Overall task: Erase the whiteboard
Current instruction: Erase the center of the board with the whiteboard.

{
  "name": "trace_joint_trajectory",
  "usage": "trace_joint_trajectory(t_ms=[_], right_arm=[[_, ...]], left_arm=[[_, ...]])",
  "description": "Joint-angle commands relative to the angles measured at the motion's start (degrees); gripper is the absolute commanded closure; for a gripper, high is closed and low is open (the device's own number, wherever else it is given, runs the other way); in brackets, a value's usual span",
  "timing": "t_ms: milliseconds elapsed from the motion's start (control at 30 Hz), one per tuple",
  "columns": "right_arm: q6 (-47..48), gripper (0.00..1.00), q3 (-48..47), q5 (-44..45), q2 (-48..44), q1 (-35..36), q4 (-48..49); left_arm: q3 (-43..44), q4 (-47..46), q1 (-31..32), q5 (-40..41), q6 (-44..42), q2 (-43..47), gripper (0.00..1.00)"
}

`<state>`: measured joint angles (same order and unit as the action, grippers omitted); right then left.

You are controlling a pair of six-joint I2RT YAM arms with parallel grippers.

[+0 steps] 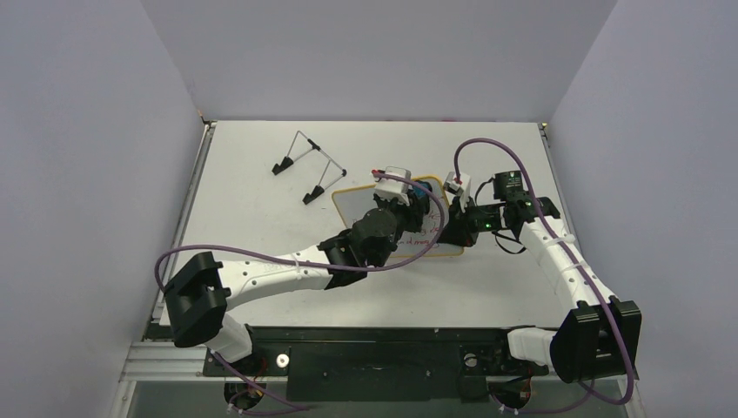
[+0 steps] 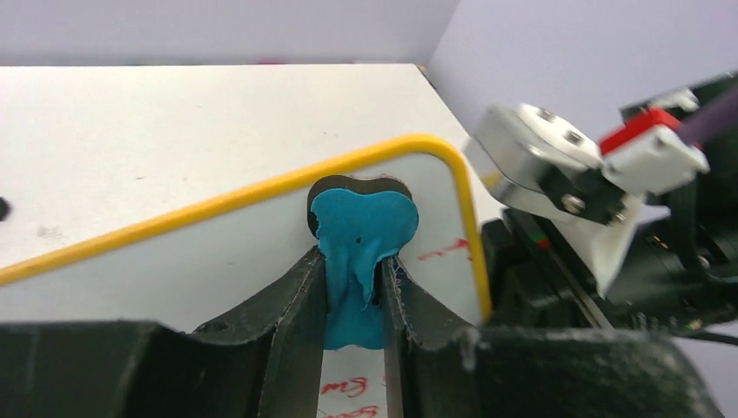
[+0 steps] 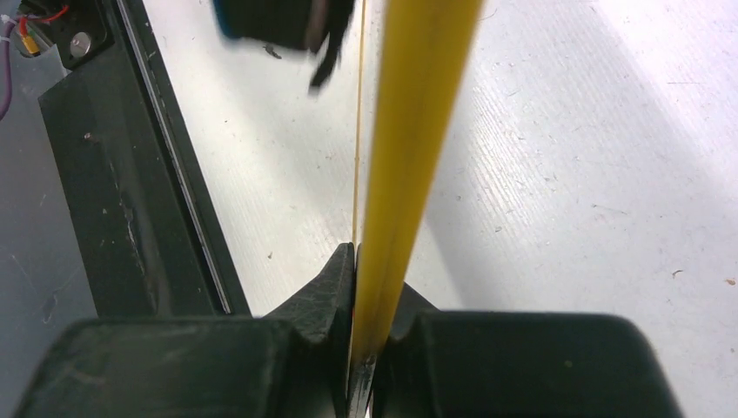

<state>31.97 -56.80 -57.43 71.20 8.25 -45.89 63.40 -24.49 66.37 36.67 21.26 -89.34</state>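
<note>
Clearly, the yellow-rimmed whiteboard [image 2: 174, 261] bears red writing [image 2: 439, 252]; left pincer [image 2: 355, 261] grips a blue eraser [image 2: 361, 222], right pincer [image 3: 374, 279] clamps its rim [image 3: 418, 104].

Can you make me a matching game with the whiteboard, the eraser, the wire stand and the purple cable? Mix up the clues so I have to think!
Things:
1. whiteboard
2. eraser
3. wire stand
4. cable

Clues:
A. purple, looping over an arm
B. blue, squeezed by the left end effector
C. alone on the table, nothing touching it
D. yellow rim, pinched by the right end effector

Right pairs: 1-D, 2-B, 3-C, 4-A.
</note>
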Motion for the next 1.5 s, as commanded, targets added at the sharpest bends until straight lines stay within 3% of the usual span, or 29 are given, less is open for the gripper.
trace_joint_trajectory(t_ms=[0,333,633,800,1033,1467], right_arm=[[3.26,1.0,-0.54,-3.35,-1.8,1.02,0.63],[3.15,1.0,-0.52,-3.44,-1.75,1.08,0.72],[3.1,1.0,-0.59,-3.74,-2.01,1.11,0.63],[3.1,1.0,-0.48,-3.82,-2.24,1.13,0.63],[3.1,1.0,-0.48,-3.95,-2.23,1.07,0.68],[3.18,1.0,-0.38,-3.9,-2.36,1.07,0.63]], left_arm=[[-0.5,2.97,-3.69,7.38,0.75,2.72,1.0],[3.39,-3.37,1.42,-3.32,-2.52,-0.78,1.0],[9.56,4.99,1.96,-10.99,-2.58,-3.65,1.0],[7.78,11.57,1.44,-11.35,1.63,-3.82,1.0],[1.06,11.7,1.21,-13.0,5.21,-1.73,1.0],[6.0,11.05,-3.06,-14.08,1.91,3.36,1.0]])
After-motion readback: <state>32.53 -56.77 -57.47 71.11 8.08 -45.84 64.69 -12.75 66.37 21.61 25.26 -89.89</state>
